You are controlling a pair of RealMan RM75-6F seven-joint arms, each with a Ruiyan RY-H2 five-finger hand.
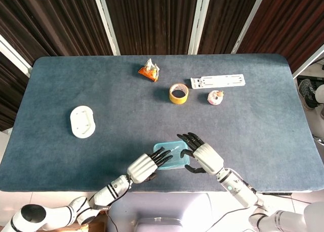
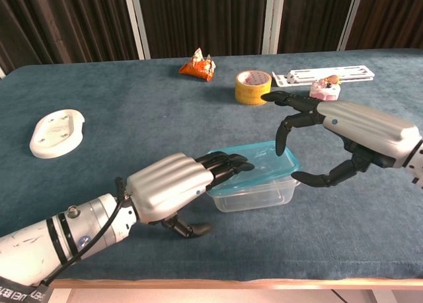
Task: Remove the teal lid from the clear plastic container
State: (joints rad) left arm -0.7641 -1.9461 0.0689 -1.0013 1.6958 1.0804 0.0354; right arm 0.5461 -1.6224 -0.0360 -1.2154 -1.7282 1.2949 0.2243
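Observation:
The clear plastic container (image 2: 254, 194) stands near the table's front edge with its teal lid (image 2: 268, 163) (image 1: 172, 152) on top. My left hand (image 2: 170, 189) (image 1: 144, 166) lies at its left end; the fingertips (image 2: 231, 163) reach the middle of the lid and the thumb curls low beside the container. My right hand (image 2: 353, 134) (image 1: 204, 157) arches over the right end with fingers spread. Its fingers hover above the lid and its thumb reaches toward the lid's right rim. I cannot tell whether the thumb touches it.
At the back lie an orange snack packet (image 1: 150, 71), a yellow tape roll (image 1: 178, 93), a white bracket (image 1: 217, 81) and a small pink item (image 1: 215, 97). A white oval dish (image 1: 82, 121) sits at the left. The table's front edge is nearer to me than both hands.

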